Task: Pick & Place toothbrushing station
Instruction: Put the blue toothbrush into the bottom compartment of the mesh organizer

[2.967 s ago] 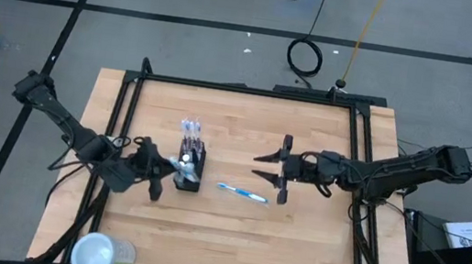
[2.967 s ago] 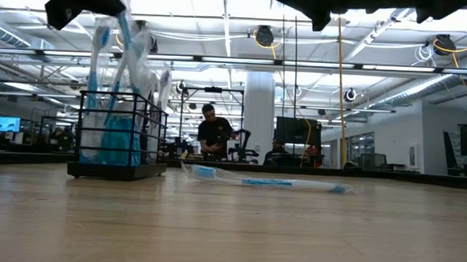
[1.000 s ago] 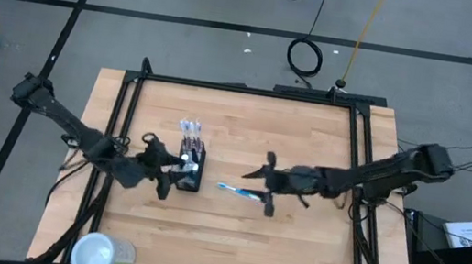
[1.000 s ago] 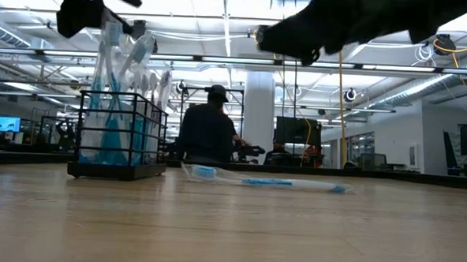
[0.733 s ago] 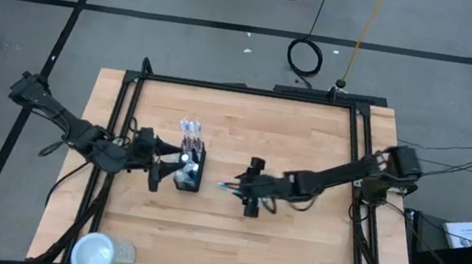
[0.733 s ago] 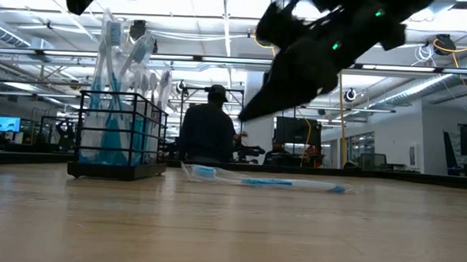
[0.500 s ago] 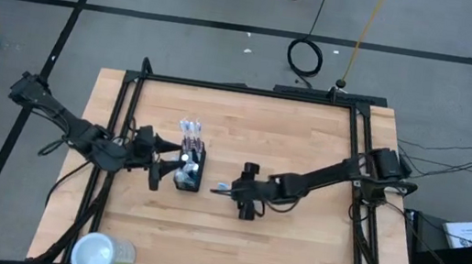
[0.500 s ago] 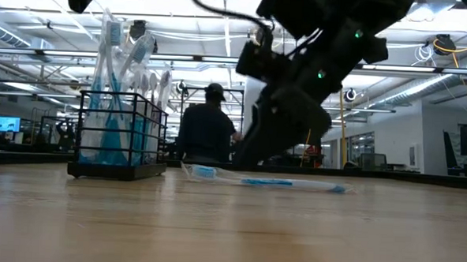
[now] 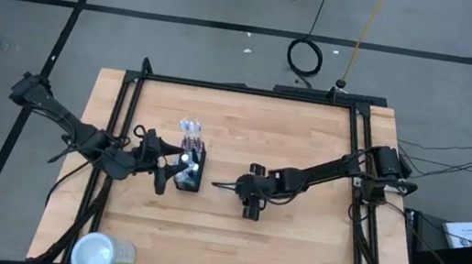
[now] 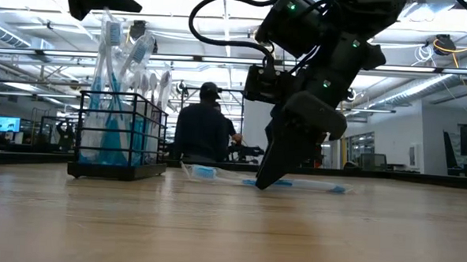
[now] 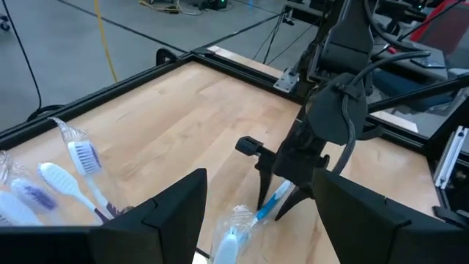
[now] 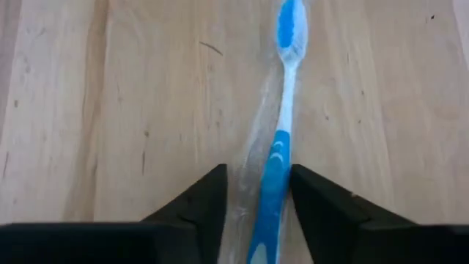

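Right end effector [image 12: 256, 198] astride toothbrush [image 12: 282, 139], beside holder [image 9: 189, 170]

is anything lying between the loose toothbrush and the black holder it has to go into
Nothing visible does. The toothbrush lies on bare table between the right gripper's jaws, and only open wood separates it from the holder. The left gripper hovers at the holder's other side.

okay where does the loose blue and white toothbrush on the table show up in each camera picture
High view: the toothbrush is mid-table, mostly under the right tool.
Low view: it lies flat at the tool's foot.
Left wrist view: it slants below the right tool.
Right wrist view: it runs up the middle, handle between the fingers.
Shared landmark: the black mesh holder, beside it in the high and low views.
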You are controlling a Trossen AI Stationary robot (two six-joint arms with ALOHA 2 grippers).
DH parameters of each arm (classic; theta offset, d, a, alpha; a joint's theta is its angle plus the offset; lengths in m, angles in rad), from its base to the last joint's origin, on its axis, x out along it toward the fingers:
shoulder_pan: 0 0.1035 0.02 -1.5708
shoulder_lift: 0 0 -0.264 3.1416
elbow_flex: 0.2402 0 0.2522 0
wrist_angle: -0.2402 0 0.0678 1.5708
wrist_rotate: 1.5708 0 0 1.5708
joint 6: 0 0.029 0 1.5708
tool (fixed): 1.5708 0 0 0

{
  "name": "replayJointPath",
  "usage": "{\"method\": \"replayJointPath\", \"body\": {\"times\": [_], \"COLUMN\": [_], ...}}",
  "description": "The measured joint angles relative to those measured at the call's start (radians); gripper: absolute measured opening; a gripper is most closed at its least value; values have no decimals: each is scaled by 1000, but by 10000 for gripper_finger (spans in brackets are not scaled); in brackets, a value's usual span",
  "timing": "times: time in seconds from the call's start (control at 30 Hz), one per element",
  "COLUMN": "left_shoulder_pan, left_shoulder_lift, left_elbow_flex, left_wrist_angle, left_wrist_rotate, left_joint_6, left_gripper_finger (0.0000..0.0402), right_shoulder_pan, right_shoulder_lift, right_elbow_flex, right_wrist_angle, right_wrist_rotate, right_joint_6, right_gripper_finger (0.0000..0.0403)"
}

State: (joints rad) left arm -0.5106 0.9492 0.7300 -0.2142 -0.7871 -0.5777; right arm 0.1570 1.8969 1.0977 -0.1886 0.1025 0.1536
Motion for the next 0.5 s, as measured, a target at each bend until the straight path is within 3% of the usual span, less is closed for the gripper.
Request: {"method": "replayJointPath", "body": {"times": [0.27,0.5], "left_shoulder_pan": [2,7], "left_shoulder_lift": [37,73], "left_elbow_flex": [0,0], "left_wrist_angle": [2,2], "left_wrist_rotate": [0,1], "left_joint_6": [-32,4], "left_gripper_finger": [255,255], "right_shoulder_pan": [-9,-27], "right_shoulder_lift": [0,-105], "right_elbow_flex": [1,2], "right_wrist_angle": [-11,-23], "right_wrist_rotate": [-33,33], "right_joint_6": [-38,-113], "right_gripper_finger": [20,9]}}
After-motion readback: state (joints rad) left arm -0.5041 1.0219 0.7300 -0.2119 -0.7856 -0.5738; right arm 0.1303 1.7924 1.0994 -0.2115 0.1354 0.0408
